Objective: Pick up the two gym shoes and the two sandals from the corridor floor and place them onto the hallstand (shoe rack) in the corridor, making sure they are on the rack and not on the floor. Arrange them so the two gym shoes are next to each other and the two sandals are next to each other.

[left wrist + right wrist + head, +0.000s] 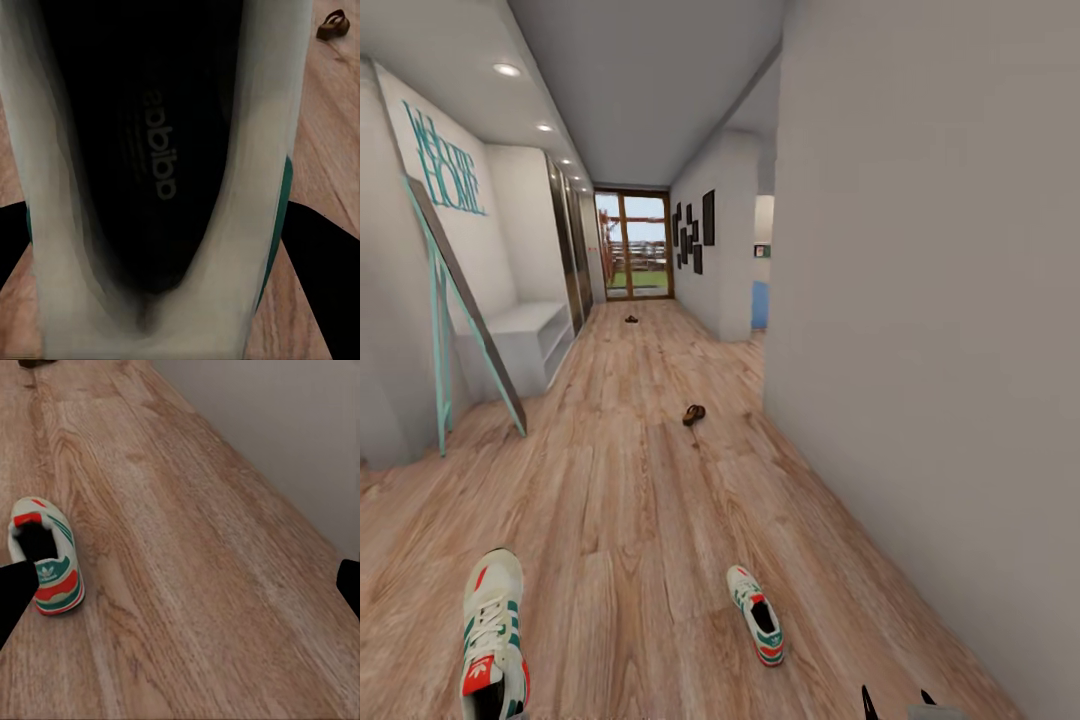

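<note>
**Four shoes in the corridor, one of them at my left gripper**

Four shoes are in sight. One gym shoe (493,640) is at my left side, and my left wrist camera looks straight down into its dark insole (154,142), with the cream collar rising on both sides. I judge my left gripper is closed on this shoe, though its fingers are hidden, so I cannot tell for sure.

The second gym shoe (756,614) lies on the corridor floor (640,500) just ahead of my right gripper (900,705) and inward of it. Its long axis runs roughly along my reach, heel (54,581) toward me. My right gripper is wide open and empty. The right arm is clearly the nearer one for this shoe.

One sandal (693,414) lies well ahead, another (631,319) farther still. The hallstand (525,340) stands far ahead to my left.
</note>
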{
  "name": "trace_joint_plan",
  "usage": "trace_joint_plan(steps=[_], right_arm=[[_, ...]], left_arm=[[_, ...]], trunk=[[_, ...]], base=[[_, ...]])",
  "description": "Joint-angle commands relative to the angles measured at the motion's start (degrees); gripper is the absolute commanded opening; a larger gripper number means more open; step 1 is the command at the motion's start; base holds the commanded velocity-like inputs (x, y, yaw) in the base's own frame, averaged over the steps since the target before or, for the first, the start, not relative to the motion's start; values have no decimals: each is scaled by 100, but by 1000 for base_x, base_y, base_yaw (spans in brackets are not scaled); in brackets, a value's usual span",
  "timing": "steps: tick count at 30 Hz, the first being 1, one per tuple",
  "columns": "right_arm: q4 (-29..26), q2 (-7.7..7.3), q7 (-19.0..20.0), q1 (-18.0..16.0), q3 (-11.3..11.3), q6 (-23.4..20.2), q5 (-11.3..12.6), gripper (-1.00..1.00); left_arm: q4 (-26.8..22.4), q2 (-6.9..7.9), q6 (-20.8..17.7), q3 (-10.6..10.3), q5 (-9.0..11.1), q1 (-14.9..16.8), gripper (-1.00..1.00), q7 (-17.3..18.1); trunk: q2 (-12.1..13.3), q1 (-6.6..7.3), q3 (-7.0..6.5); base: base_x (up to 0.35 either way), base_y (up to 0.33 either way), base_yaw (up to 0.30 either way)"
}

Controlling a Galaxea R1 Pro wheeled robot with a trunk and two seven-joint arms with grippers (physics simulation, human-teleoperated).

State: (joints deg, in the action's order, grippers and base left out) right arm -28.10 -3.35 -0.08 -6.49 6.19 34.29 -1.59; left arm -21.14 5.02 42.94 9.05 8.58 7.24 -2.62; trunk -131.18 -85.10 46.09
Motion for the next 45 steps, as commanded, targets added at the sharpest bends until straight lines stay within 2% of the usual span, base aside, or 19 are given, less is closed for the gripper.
trace_joint_plan(steps=[1, 11, 29, 38, 45], right_arm=[[1, 1, -1, -2, 14, 16, -19, 100], [-2, 1, -1, -2, 14, 16, -17, 100], [-31, 1, -1, -2, 14, 16, -16, 100], [-38, 1, -1, -2, 14, 16, -16, 100], [-38, 1, -1, -2, 14, 16, -16, 100]], left_arm=[[5, 0, 16, -9, 13, 5, -100, -10], [5, -1, 19, -9, 13, 5, -100, -10], [5, -1, 21, -17, 13, 5, -100, -1], [5, -1, 21, -17, 13, 5, -100, -1], [4, -1, 13, -17, 13, 5, -100, -1]], trunk=[[-2, 1, 6], [-2, 1, 18], [-2, 1, 144], [-2, 1, 193], [-2, 1, 193]], base=[[1, -1, 274], [0, 0, 269], [0, 0, 183], [2, 0, 31], [216, -169, 31]])
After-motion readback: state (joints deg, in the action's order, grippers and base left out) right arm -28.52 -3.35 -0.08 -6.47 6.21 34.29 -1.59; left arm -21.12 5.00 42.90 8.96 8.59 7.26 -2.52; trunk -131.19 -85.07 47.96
